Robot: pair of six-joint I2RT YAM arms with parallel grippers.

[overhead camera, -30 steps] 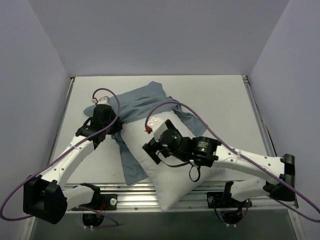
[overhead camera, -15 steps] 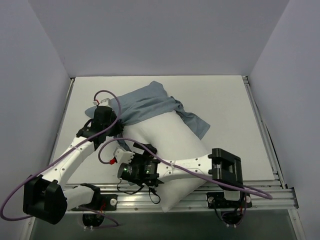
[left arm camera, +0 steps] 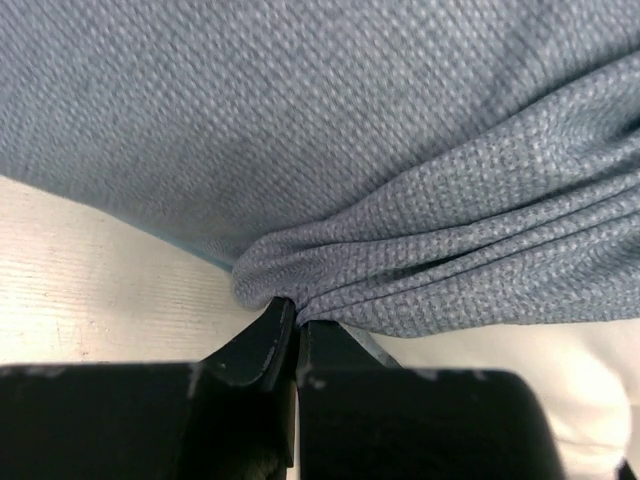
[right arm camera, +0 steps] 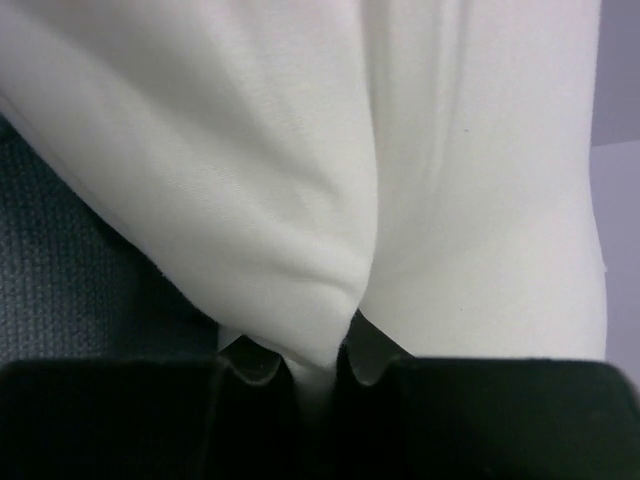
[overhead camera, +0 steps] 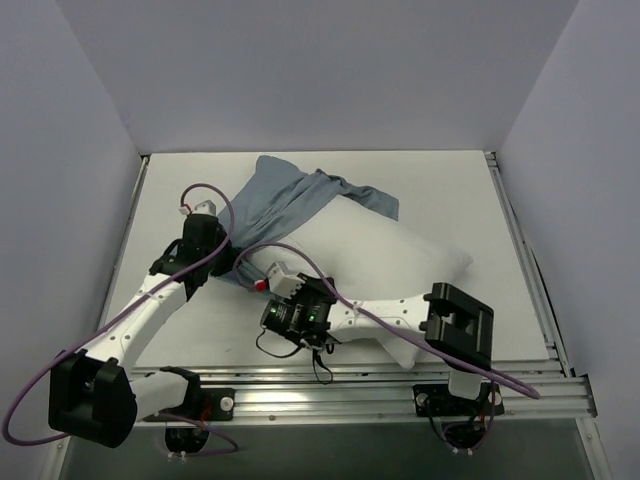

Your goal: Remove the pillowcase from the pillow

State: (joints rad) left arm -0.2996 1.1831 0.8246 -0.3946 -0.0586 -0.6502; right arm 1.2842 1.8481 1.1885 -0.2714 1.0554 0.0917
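The white pillow [overhead camera: 370,250] lies across the middle of the table, mostly bare. The grey-blue pillowcase [overhead camera: 300,195] is bunched over its far left end. My left gripper [overhead camera: 215,262] sits at the pillow's left side, shut on a gathered fold of the pillowcase [left arm camera: 420,250]. My right gripper [overhead camera: 285,305] is at the pillow's near left corner, shut on a pinch of white pillow fabric [right arm camera: 300,200]. A dark strip of pillowcase [right arm camera: 60,260] shows at the left of the right wrist view.
White walls enclose the table on the left, back and right. A metal rail [overhead camera: 400,385] runs along the near edge by the arm bases. The right arm's elbow block [overhead camera: 458,322] stands over the pillow's near right corner.
The pillow swung round so it now lies across the table, with more of it bare. My right gripper moved to its near left corner and shut on it. The left gripper kept its hold.
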